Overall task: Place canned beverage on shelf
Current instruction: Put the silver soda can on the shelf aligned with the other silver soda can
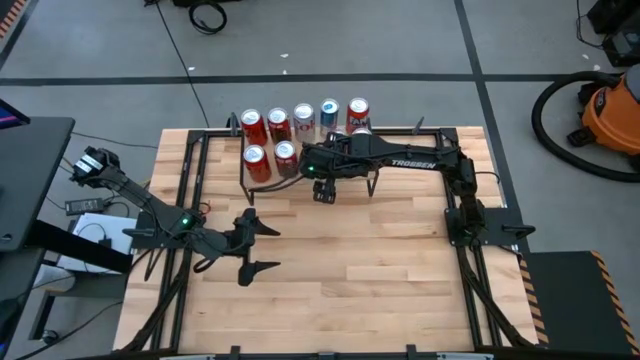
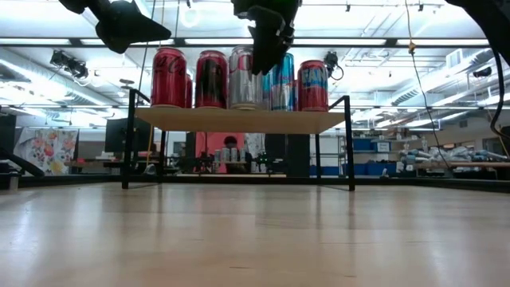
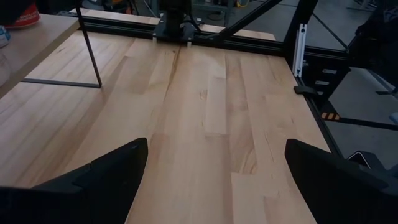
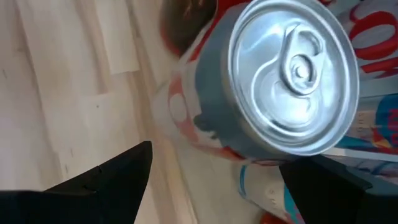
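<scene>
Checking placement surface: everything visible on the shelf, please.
The shelf is a low rectangular light-wood board on thin black metal legs, standing level at the table's far edge. Upright cans crowd its top, mostly red, plus silver and blue ones. The right gripper hangs open at its front edge, a can top right beneath its wrist camera. The left gripper, open, waits well away.

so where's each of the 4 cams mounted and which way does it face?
High: overhead, straight down on the table; both arms, the open left gripper, the right gripper at the shelf with its cans.
Low: table height, level toward the shelf; both grippers hang from above.
Left wrist: forward over bare tabletop; own open fingers.
Right wrist: down onto a can top; own open fingers.
Shared: high and low both show the shelf and cans.
</scene>
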